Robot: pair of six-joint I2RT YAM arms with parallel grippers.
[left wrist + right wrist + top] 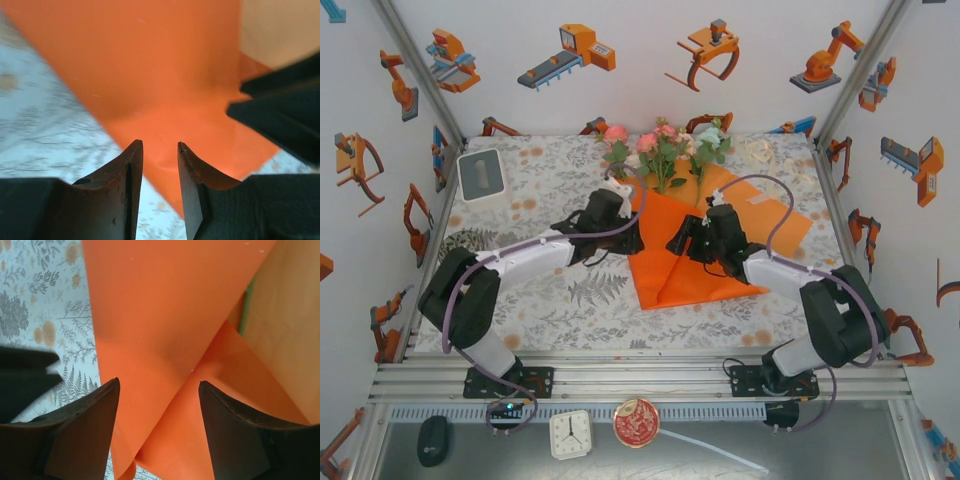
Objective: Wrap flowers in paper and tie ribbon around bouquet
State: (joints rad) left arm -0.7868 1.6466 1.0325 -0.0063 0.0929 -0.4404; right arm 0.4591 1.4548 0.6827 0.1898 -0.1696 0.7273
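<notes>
1. Left gripper (160, 146): jaws slightly parted, grasping nothing, at the paper's left edge.
2. Paper (672, 262): orange, folded, mid-counter (535, 300); lies under the stems of the flowers (665, 148).
3. Right gripper (160, 385): jaws released wide above the fold.
4. Ribbon (758, 152): cream heap, far right, indistinct.

The left gripper (637, 240) and right gripper (673, 244) crowd the folded paper (672, 275) mid-table; open tablecloth (570, 300) lies nearer, flowers (662, 150) line the far edge.
</notes>
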